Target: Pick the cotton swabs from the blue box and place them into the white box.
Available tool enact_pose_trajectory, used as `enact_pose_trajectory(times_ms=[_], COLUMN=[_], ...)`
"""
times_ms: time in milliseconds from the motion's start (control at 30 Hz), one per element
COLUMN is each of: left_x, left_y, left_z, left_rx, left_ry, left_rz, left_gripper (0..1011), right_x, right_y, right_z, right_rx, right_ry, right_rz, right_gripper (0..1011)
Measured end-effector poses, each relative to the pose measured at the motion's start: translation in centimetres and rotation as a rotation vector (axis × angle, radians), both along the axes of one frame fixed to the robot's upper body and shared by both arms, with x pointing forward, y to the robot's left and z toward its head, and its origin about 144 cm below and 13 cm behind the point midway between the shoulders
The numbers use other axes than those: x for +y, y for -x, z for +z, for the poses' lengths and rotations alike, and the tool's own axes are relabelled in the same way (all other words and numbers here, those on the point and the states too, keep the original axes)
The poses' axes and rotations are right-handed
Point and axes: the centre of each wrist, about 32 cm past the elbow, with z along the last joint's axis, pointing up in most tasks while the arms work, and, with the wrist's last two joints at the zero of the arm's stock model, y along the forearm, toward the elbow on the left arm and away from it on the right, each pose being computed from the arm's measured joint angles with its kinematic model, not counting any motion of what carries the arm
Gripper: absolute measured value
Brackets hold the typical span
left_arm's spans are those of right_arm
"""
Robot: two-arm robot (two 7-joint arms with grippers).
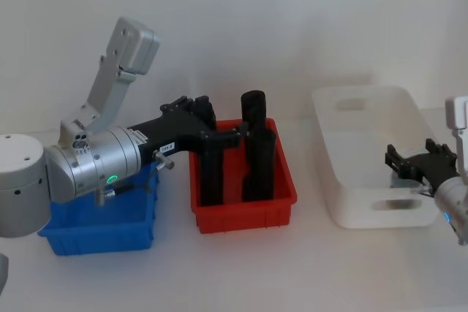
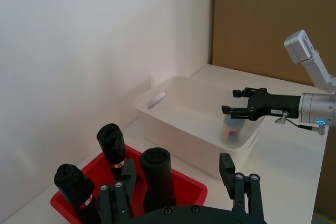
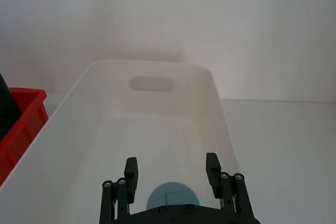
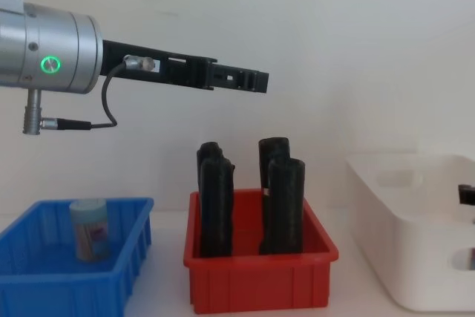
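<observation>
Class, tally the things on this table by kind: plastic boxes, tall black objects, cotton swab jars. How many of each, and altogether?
Open-top plastic boxes: 3 (bright blue box, red bin, rounded white tub)
Tall black upright objects in the red bin: 4
Clear teal-lidded cotton swab jars: 2 (one in the blue box, one in the white tub under the right gripper)
Total: 9

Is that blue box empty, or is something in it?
Not empty: one jar of cotton swabs stands upright inside the blue box, seen from the chest view.
</observation>
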Motion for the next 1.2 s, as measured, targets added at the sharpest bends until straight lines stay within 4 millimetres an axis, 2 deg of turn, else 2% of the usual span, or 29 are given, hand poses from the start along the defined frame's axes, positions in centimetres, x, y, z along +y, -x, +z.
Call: enact_pose_trajectory(times_ms=[100, 133, 267, 300, 600, 1200], left_x=[0.0, 0.0, 0.0, 0.0, 0.0, 0.0], left_y=[0.0, 0.0, 0.0, 0.0, 0.0, 0.0], left_z=[0.0, 0.0, 0.0, 0.0, 0.0, 0.0], left_rx=[0.0, 0.0, 0.0, 0.0, 0.0, 0.0], left_ry=[0.0, 0.0, 0.0, 0.0, 0.0, 0.0], left_rz=[0.0, 0.0, 0.0, 0.0, 0.0, 0.0], left_gripper=[1004, 1004, 1004, 1004, 1004, 1004], right_x=[-0.1, -0.1, -0.2, -0.2, -0.3, -0.7], right_y=[-0.3, -0.3, -0.5, -0.5, -0.3, 1.5], right_z=[-0.2, -0.3, -0.5, -0.5, -0.6, 0.6], right_rx=[0.008, 0.01, 0.01, 0.006, -0.038, -0.21], right_ry=[0.004, 0.006, 0.01, 0.011, 0.011, 0.002], right_rz=[0.0, 0.001, 0.001, 0.002, 0.0, -0.018], right_gripper=[843, 896, 957, 1000, 1002, 1002])
